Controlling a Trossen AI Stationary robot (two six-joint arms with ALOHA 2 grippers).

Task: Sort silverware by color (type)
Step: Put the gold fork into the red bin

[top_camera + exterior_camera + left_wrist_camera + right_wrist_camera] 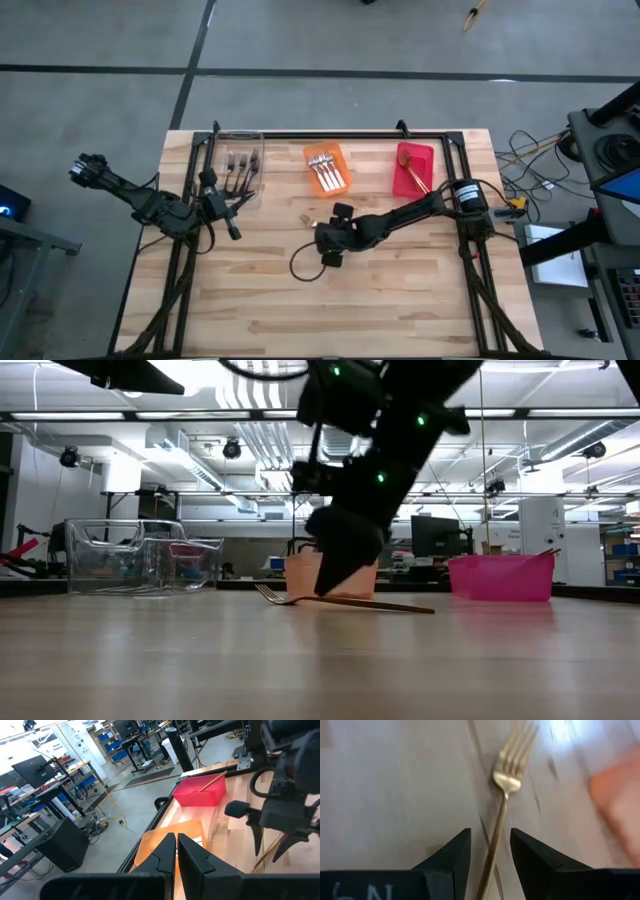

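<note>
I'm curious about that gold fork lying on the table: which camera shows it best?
The right wrist view: the gold fork fills it, tines and handle clear between the open right gripper. The low view shows it side-on; the high view barely a speck; the left wrist view a sliver.

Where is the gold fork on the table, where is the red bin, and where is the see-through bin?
gold fork [506, 780]: right wrist view, on the base of its tines.
red bin [420, 153]: high view, on its far right wall.
clear bin [140, 555]: low view, on its front wall.
</note>
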